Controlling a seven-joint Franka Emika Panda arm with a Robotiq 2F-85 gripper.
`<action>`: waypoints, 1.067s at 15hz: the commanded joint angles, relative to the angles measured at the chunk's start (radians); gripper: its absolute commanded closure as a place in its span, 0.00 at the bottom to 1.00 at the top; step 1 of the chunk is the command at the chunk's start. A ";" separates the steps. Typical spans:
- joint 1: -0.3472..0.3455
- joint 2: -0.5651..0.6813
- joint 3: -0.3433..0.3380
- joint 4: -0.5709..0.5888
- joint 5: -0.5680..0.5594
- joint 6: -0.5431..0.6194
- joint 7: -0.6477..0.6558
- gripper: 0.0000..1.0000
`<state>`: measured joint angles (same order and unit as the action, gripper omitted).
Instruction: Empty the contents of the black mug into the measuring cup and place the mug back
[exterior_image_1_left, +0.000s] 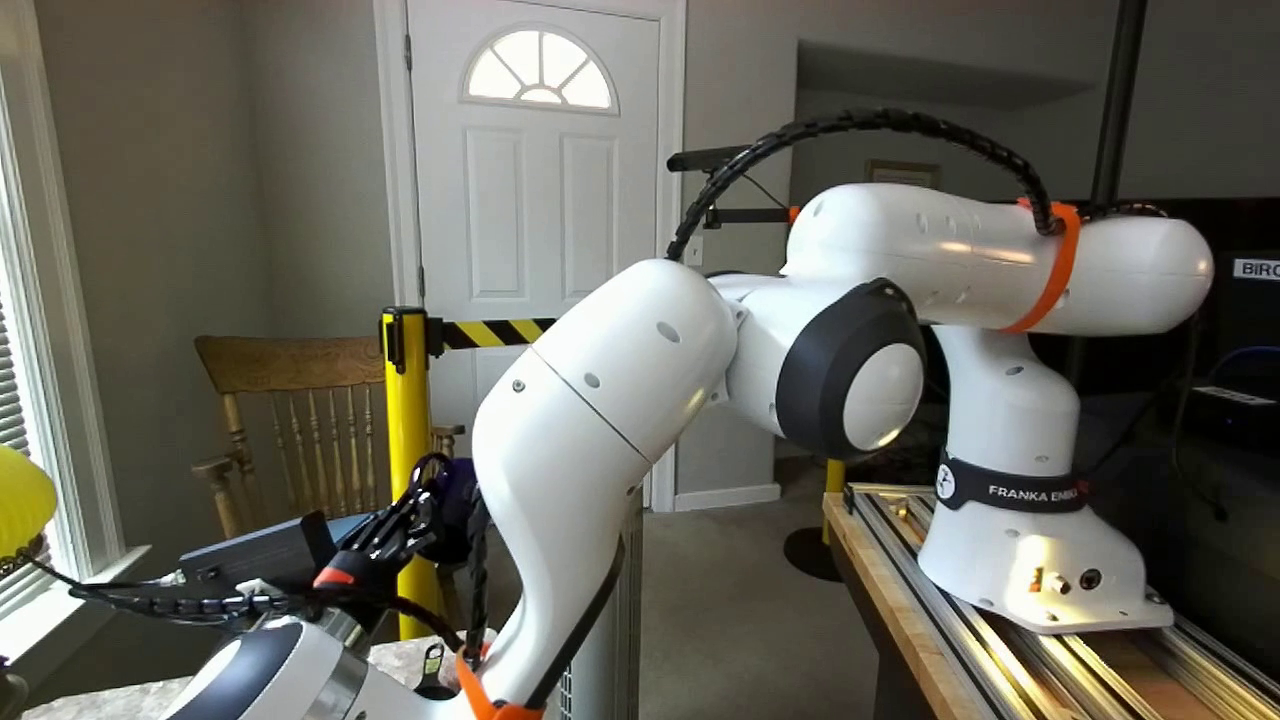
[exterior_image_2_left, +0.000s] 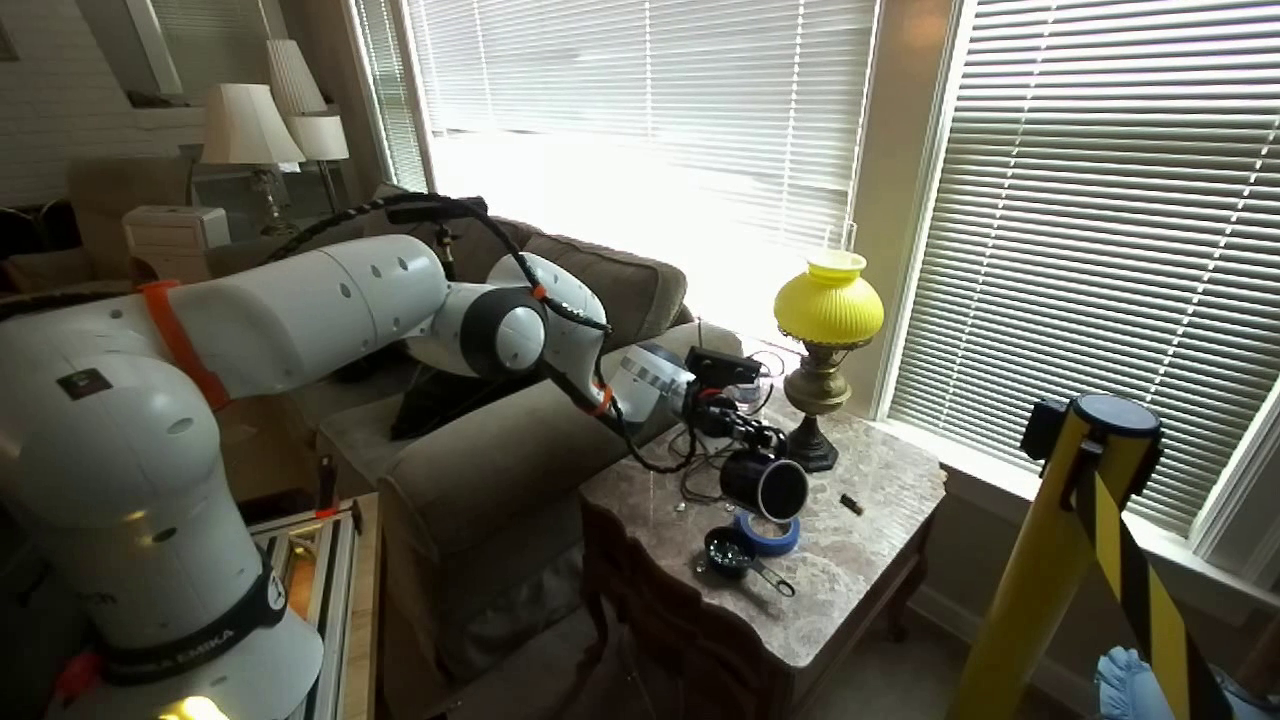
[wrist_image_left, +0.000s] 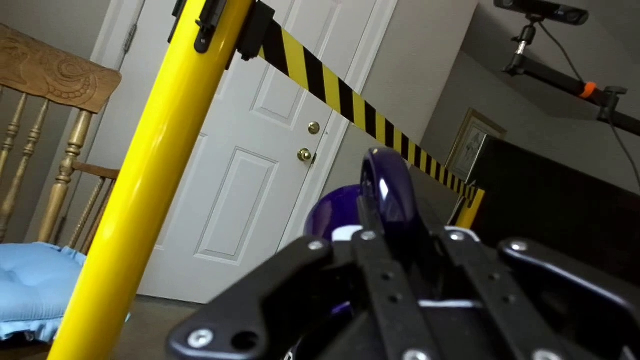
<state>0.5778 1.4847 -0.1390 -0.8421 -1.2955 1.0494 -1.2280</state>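
While blinds glow, the tabletop bears a measuring cup.

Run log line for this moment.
pincer: gripping handle; black mug: aloft, tipped sideways, contents unclear; measuring cup: on table, holding shiny bits; put-back: pending

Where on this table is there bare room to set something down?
In an exterior view, bare tabletop shows between the measuring cup's handle and near corner, and between the blue tape and right-hand edge. It's crowded around the cup and tape, with the claw holding the mug nearby.
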 joint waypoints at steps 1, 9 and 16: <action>-0.017 -0.005 0.043 0.020 -0.024 -0.011 0.003 0.95; -0.175 -0.102 0.176 -0.021 0.153 0.245 0.260 0.95; -0.317 -0.209 0.264 -0.126 0.269 0.464 0.497 0.95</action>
<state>0.3124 1.3690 0.0851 -0.8534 -1.0711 1.4339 -0.8453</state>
